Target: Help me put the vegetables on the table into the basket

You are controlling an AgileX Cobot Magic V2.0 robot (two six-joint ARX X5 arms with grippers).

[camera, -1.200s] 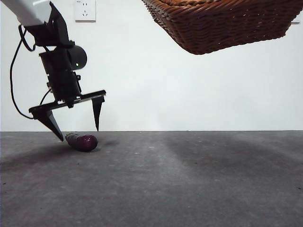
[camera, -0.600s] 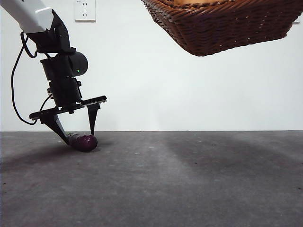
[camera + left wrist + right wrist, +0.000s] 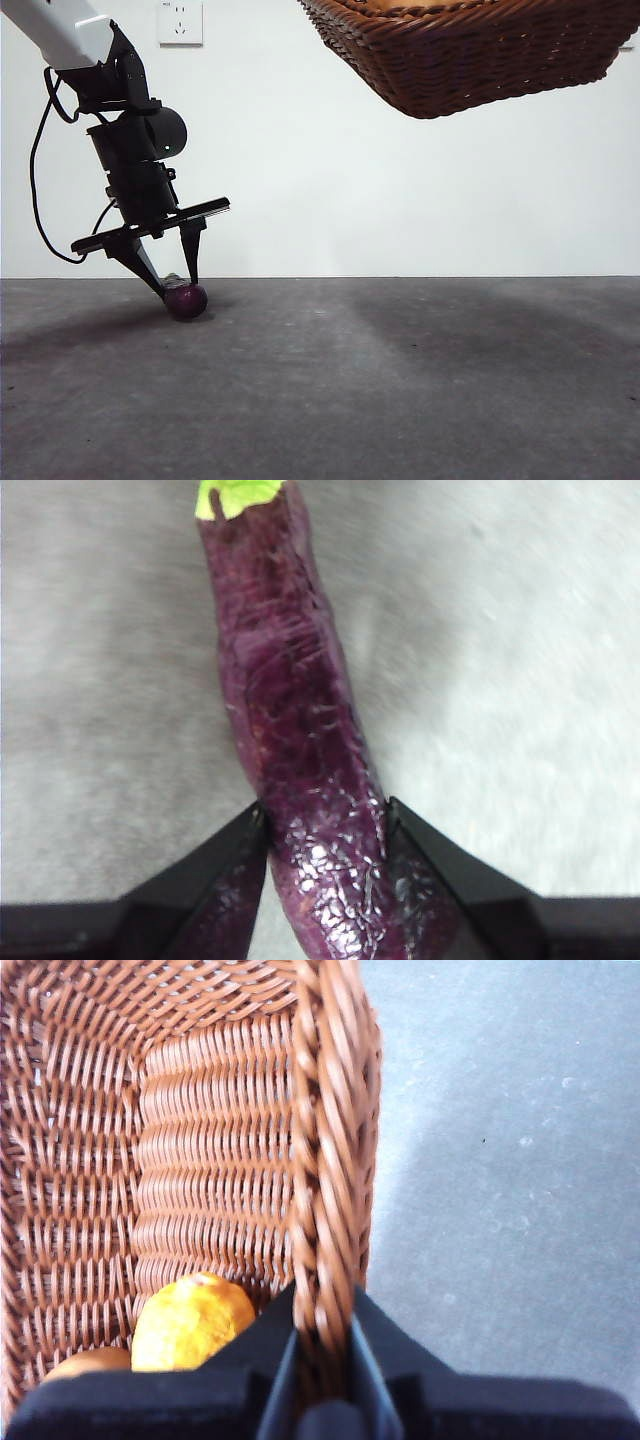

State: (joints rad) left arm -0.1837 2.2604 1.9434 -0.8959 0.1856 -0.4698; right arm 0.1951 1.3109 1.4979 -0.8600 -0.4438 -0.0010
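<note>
We see the left claw clamped on the eggplant, which sits between its jaws on the table. The right claw pinches the raised basket by its rim, corn inside.

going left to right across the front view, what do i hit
left arm's cable → left gripper shut on the eggplant on the table → wall socket → basket, lifted off the table at upper right by the right gripper
</note>
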